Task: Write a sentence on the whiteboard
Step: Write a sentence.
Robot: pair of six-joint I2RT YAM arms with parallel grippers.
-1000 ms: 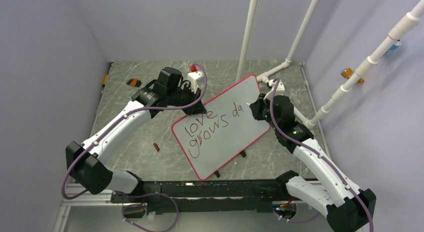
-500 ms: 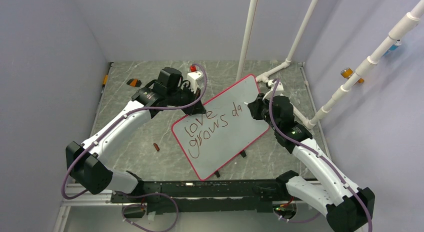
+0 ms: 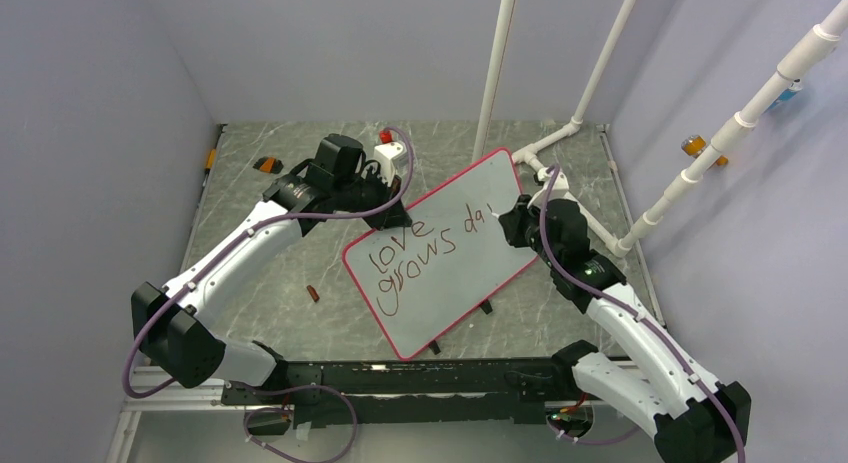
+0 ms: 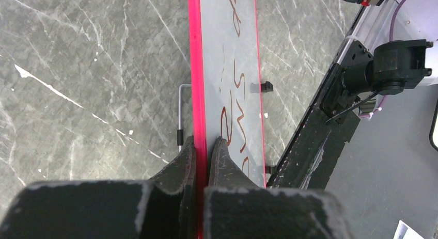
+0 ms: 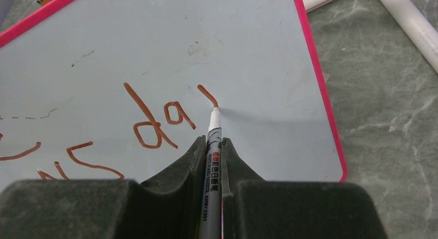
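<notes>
The whiteboard [image 3: 470, 283], white with a pink-red frame, lies tilted on the marble table. My left gripper [image 3: 395, 211] is shut on its far-left edge; in the left wrist view the fingers [image 4: 182, 161] pinch the red frame [image 4: 195, 68]. The sentence [image 3: 415, 253] reads "love grows da" in dark red. My right gripper [image 5: 213, 141] is shut on a grey whiteboard marker [image 5: 213, 156]. The marker's tip touches the board [image 5: 232, 48] at the end of a short new stroke [image 5: 208, 96] just right of "da" [image 5: 155, 125].
White PVC pipes [image 3: 600, 73] rise behind and right of the board. Two black clips [image 3: 486, 307] stick out of its near edge. A small dark red cap [image 3: 313, 293] lies left of the board, orange pieces [image 3: 267, 164] at the back left. A black rail [image 3: 400, 378] runs along the front.
My right gripper has shifted slightly down the board, and a short new stroke now follows "da". The left arm and the board have not moved.
</notes>
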